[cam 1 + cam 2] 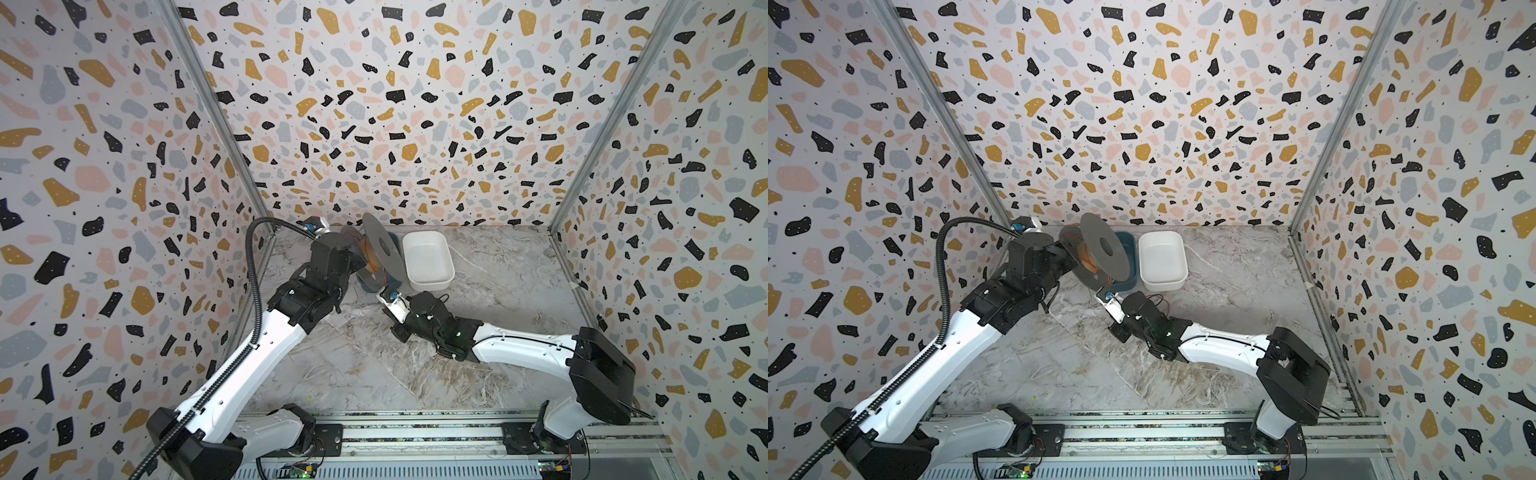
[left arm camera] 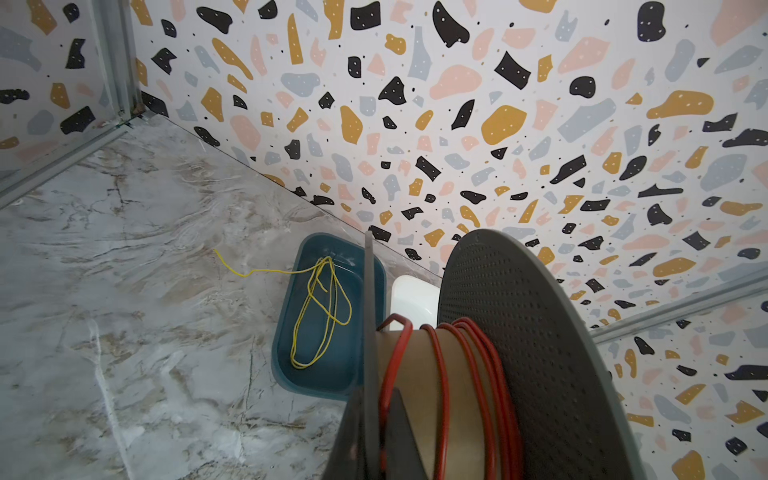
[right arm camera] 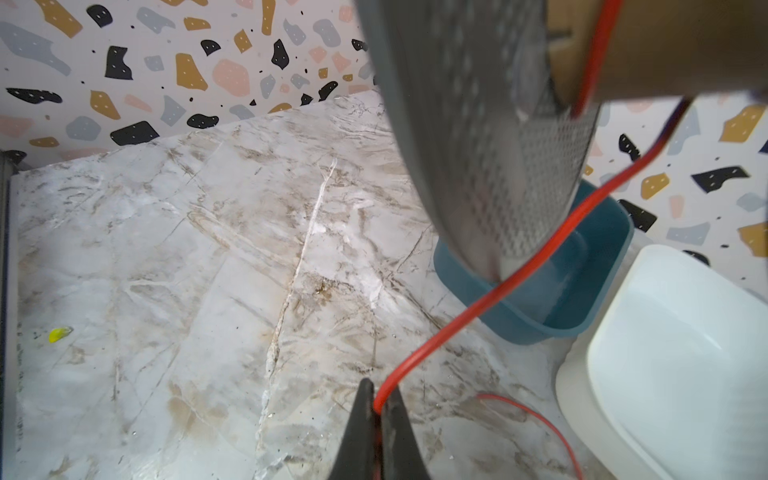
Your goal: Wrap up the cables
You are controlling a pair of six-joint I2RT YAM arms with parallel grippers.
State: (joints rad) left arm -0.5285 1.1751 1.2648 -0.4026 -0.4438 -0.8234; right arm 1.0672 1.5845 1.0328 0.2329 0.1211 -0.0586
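We're seeing the left gripper point(image 2: 376, 415) clamping the grey spool point(image 2: 540, 353) by one flange over the blue tray point(image 2: 336, 370) — the red cables point(image 2: 444, 374) are sitting in loose turns on its cardboard core. The right gripper point(image 3: 380, 399) is pinching the strand running down off the spool.

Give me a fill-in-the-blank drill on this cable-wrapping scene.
The right gripper is shut on the ____ cable. The yellow wire lies in the ____ tray. The spool, with cable wound on it, is held by the ____ gripper.
Missing: red; blue; left.
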